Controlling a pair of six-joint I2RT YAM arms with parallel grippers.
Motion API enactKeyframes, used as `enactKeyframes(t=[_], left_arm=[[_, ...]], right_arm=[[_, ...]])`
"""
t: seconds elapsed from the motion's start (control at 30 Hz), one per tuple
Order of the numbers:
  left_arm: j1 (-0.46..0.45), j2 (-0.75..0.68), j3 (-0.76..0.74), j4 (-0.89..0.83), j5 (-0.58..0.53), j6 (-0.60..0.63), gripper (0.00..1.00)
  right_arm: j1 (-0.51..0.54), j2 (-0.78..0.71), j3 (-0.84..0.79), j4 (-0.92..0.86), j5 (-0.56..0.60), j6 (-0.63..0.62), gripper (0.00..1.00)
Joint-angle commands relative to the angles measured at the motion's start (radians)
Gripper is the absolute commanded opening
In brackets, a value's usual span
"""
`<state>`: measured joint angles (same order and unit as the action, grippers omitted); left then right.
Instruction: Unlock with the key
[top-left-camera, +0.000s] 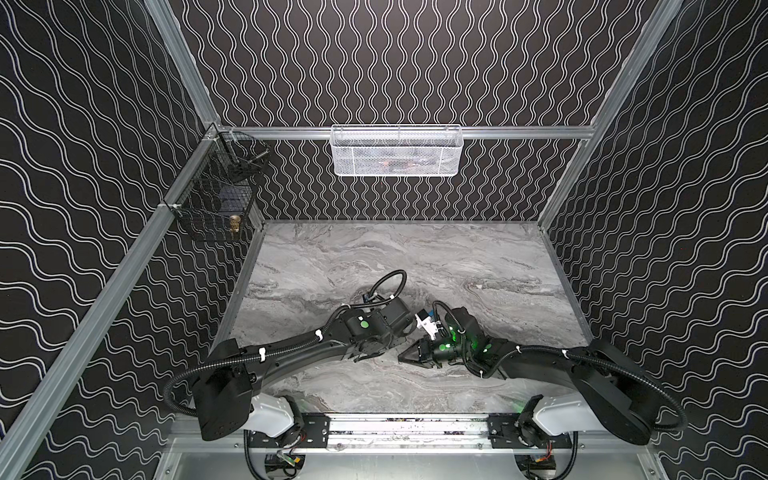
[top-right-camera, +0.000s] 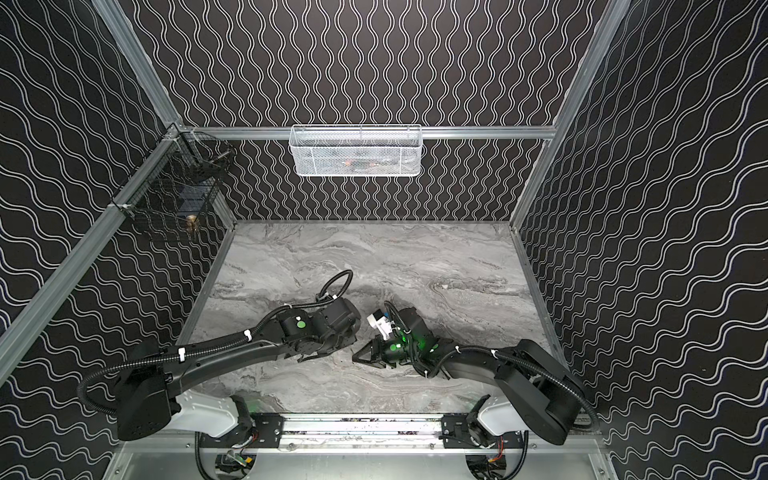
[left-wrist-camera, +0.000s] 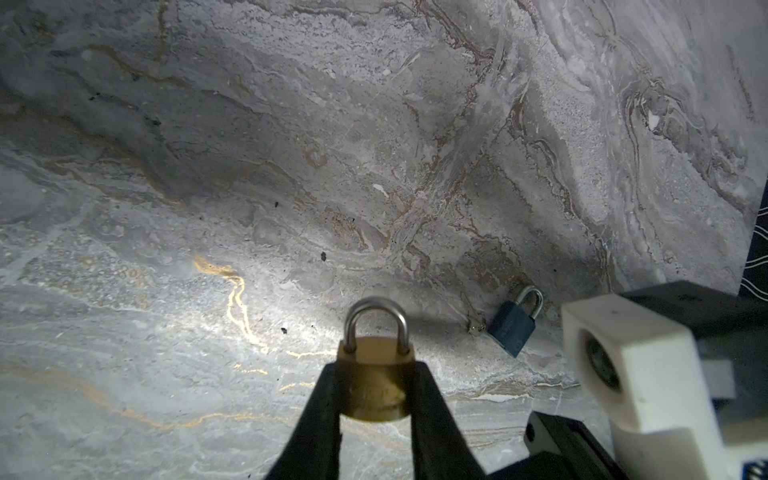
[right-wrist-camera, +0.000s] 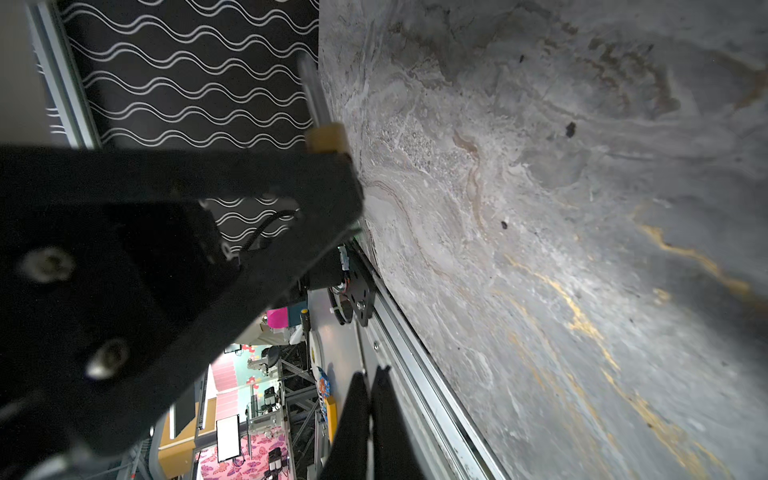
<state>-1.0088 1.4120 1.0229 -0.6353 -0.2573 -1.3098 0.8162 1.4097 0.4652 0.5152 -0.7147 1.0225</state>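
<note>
In the left wrist view my left gripper (left-wrist-camera: 376, 368) is shut on the body of a brass padlock (left-wrist-camera: 374, 388). Its steel shackle (left-wrist-camera: 376, 318) is closed and points away from the gripper. The right wrist view shows that padlock (right-wrist-camera: 326, 139) side-on in the left gripper. My right gripper (right-wrist-camera: 371, 372) is shut, and no key shows between its fingers. In both top views the two grippers face each other low over the marble table (top-left-camera: 415, 257), the right gripper (top-left-camera: 402, 355) close to the left gripper (top-left-camera: 368, 353). A small metal piece (left-wrist-camera: 476, 328) lies on the table; I cannot tell whether it is the key.
A blue padlock (left-wrist-camera: 513, 324) lies on the table beside the small metal piece. A white mesh basket (top-left-camera: 395, 151) hangs on the back rail. A black wire basket (top-left-camera: 216, 199) in the back left corner holds a brass object (top-left-camera: 235, 224). Patterned walls close in three sides.
</note>
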Motion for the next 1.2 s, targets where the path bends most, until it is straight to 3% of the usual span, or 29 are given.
enactKeyframes(t=[0.0,0.47,1.17], left_arm=[[-0.001,-0.002,0.015,0.003,-0.013,-0.006,0.10],[-0.004,-0.010,0.017,-0.012,-0.004,-0.066,0.08],[-0.006,-0.015,0.013,-0.001,0.018,-0.060,0.04]], right_arm=[[0.003,0.014,0.009,0.112,0.025,0.068,0.00],[0.017,0.021,-0.014,0.185,0.138,0.111,0.00],[0.004,0.047,0.007,0.223,0.131,0.122,0.00]])
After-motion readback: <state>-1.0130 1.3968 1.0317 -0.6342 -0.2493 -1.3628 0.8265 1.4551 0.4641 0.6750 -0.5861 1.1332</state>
